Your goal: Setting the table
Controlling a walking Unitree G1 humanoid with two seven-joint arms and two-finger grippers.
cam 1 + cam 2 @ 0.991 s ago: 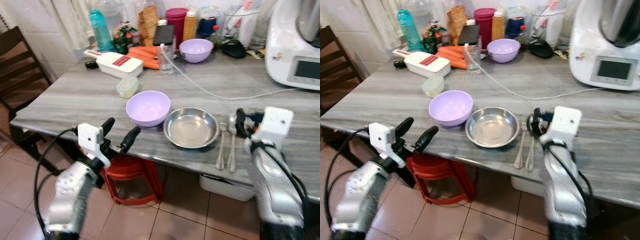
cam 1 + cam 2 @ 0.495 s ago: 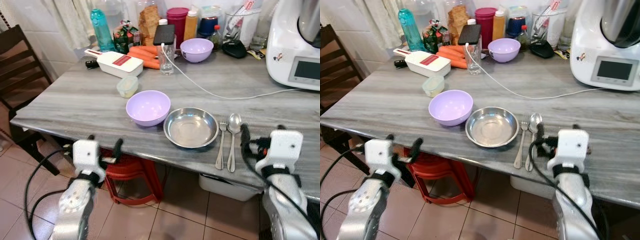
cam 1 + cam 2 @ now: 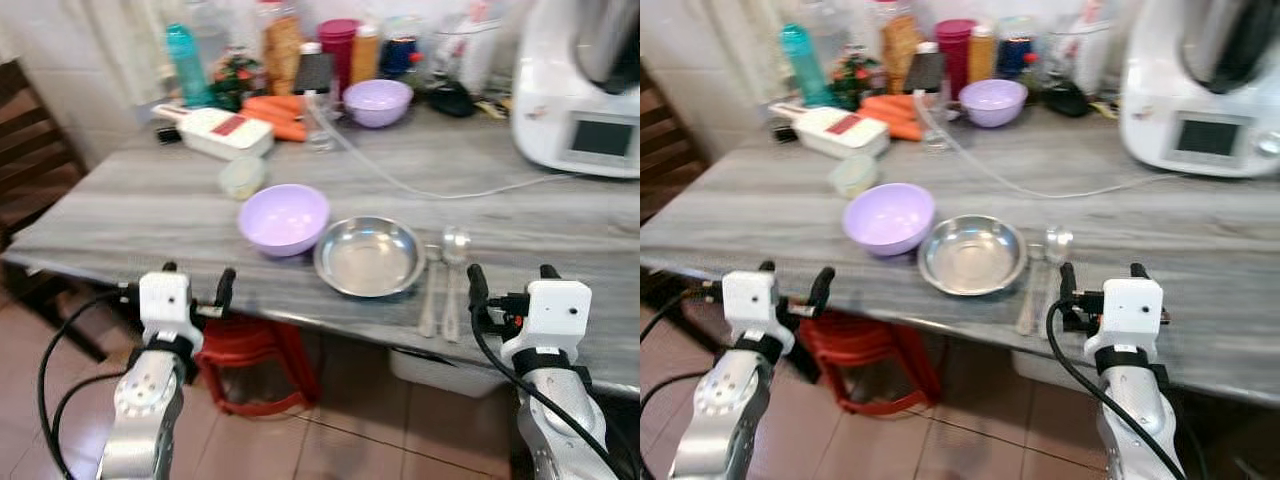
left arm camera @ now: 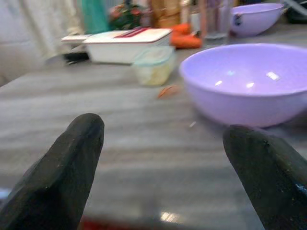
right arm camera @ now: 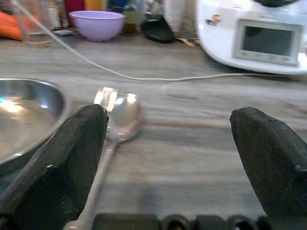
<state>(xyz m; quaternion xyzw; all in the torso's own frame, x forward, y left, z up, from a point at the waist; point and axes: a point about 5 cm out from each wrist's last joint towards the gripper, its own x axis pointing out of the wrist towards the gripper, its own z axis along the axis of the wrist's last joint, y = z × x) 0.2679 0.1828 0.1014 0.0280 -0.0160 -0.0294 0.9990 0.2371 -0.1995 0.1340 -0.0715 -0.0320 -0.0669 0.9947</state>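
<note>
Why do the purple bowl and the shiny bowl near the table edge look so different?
The purple bowl is matte lilac; the steel bowl is mirror-shiny silver. The purple bowl is deeper with steeper walls, the steel bowl shallow and wide. The steel bowl lies beside the spoon; the purple bowl does not. Both are round, upright and empty.

Steel bowl [image 3: 368, 256]: round, shallow, shiny, empty, upright near front edge of grey marble table [image 3: 160, 205]. Purple bowl [image 3: 283, 218]: plastic, empty, upright, just beside steel bowl on its left, rims close. Fork [image 3: 430, 295] and spoon [image 3: 452, 270]: side by side just right of steel bowl, handles toward table edge, spoon bowl facing up.
</note>
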